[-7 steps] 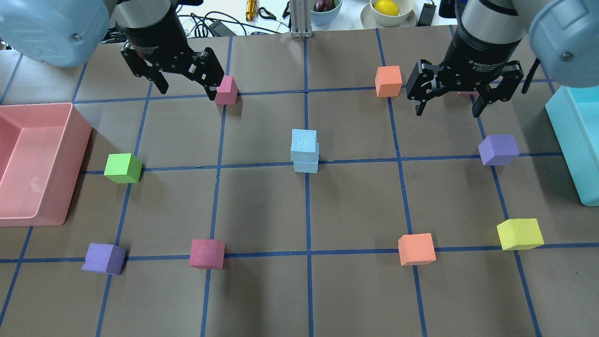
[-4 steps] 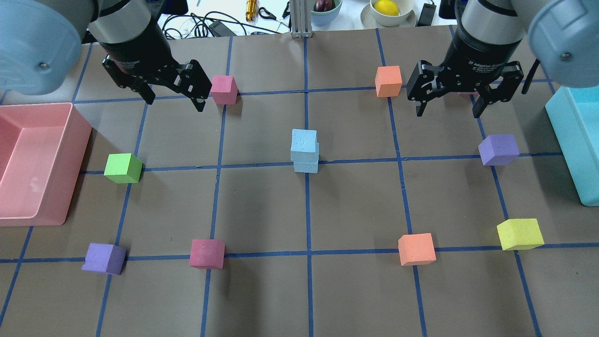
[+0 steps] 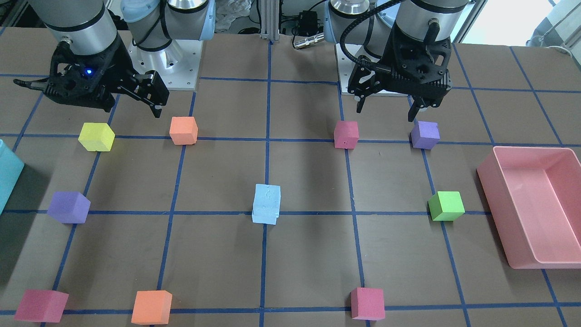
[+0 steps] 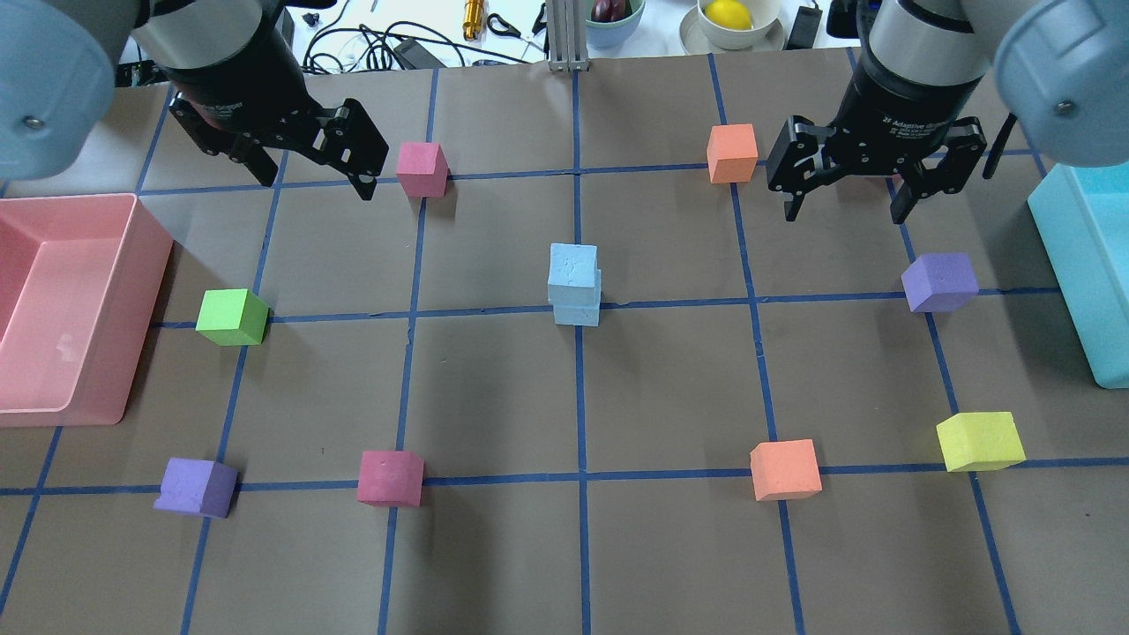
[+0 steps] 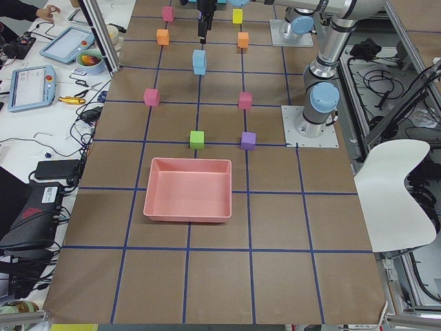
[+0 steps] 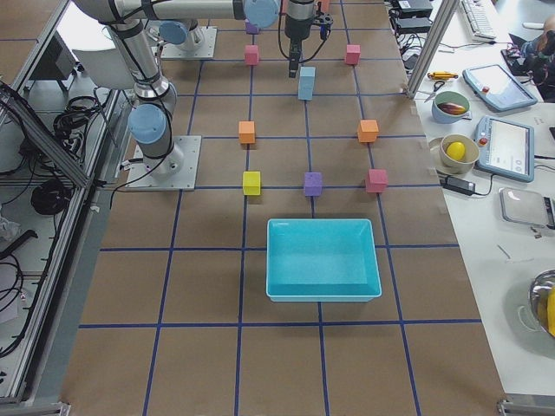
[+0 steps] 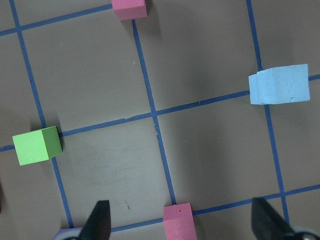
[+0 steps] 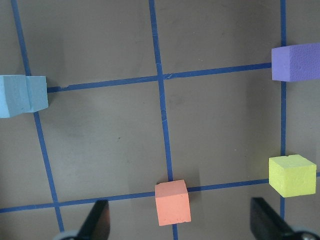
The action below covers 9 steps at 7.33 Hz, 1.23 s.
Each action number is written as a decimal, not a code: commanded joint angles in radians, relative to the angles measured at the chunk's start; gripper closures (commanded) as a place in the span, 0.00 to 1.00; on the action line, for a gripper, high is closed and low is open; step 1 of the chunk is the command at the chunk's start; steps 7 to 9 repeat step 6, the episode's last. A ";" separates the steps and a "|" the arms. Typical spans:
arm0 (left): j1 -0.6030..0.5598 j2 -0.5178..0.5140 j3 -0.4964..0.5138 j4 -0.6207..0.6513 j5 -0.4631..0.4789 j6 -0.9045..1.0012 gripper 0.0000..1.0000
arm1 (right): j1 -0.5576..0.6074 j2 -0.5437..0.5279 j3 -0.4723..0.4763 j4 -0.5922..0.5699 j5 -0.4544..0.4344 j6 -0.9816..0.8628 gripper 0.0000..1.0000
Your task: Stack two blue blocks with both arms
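Two pale blue blocks (image 4: 573,273) stand stacked one on the other at the table's middle, the top one slightly offset; the stack also shows in the front view (image 3: 267,204), the left wrist view (image 7: 279,91) and the right wrist view (image 8: 20,95). My left gripper (image 4: 313,181) is open and empty, raised at the far left, left of a pink cube (image 4: 422,169). My right gripper (image 4: 844,213) is open and empty, raised at the far right beside an orange cube (image 4: 732,153). Both are well away from the stack.
A pink bin (image 4: 141,265) sits at the left edge and a teal bin (image 4: 1072,265) at the right edge. Loose cubes ring the stack: one green (image 4: 231,316), one yellow, two purple (image 4: 940,282), two orange (image 4: 785,469), three pink (image 4: 390,477).
My left gripper has moved left, away from the pink cube. The right gripper has barely moved. The blue stack stands unchanged.
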 commanded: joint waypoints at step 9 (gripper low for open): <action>-0.002 -0.016 -0.013 0.007 -0.006 -0.019 0.00 | 0.000 0.000 0.000 0.000 0.000 0.006 0.00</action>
